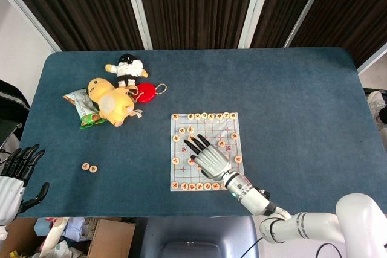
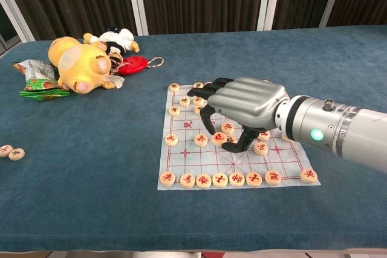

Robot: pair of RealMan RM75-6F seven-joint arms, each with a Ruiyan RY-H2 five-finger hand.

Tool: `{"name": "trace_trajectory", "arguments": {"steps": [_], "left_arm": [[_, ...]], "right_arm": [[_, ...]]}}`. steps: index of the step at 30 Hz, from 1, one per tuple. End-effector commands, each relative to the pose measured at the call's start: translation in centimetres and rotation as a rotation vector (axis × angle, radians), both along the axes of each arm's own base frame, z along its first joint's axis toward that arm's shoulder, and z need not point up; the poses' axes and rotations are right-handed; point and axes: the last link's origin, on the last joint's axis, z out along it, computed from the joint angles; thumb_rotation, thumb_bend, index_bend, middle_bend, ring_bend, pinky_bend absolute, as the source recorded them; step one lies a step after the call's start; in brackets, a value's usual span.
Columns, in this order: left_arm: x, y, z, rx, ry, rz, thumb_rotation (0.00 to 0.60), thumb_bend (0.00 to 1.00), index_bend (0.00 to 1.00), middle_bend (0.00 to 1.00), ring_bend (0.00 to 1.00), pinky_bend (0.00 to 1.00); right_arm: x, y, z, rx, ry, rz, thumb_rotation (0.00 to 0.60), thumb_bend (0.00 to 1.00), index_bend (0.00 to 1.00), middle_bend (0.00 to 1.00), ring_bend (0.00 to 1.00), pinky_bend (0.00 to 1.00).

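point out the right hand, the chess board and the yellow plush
right hand [image 2: 248, 104], chest view, on the silver back of the hand
chess board [image 1: 231, 131], head view, on a bare patch near its right edge
yellow plush [image 2: 78, 63], chest view, on its round head

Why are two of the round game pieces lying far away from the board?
That does look odd. Two pieces lie together on the bare blue table, far left of the paper board, where all the others sit. The right hand hovers over the board's middle. The toys and snack bag are heaped in a pile.
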Motion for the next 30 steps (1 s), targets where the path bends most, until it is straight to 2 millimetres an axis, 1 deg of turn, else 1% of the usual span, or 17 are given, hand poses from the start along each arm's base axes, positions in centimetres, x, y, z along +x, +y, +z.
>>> {"name": "trace_trajectory", "arguments": {"steps": [1,21,30], "left_arm": [[-0.01,0.02,0.00,0.000,0.000,0.001,0.600,0.40,0.00,0.00,0.00,0.01],[0.02,0.02,-0.03,-0.001,0.001,-0.002,0.600,0.40,0.00,0.00,0.00,0.01],[0.02,0.02,-0.01,-0.001,-0.002,-0.001,0.600,0.40,0.00,0.00,0.00,0.01]], "right_arm": [[-0.13,-0.04,0.03,-0.001,0.002,-0.004,0.600,0.47,0.65,0.10,0.00,0.00],[0.19,0.06,-0.01,0.004,-0.009,-0.002,0.600,0.47,0.65,0.10,0.00,0.00],[0.25,0.17,-0.44,0.015,0.000,-0.001,0.600,0.47,0.65,0.10,0.00,0.00]]}}
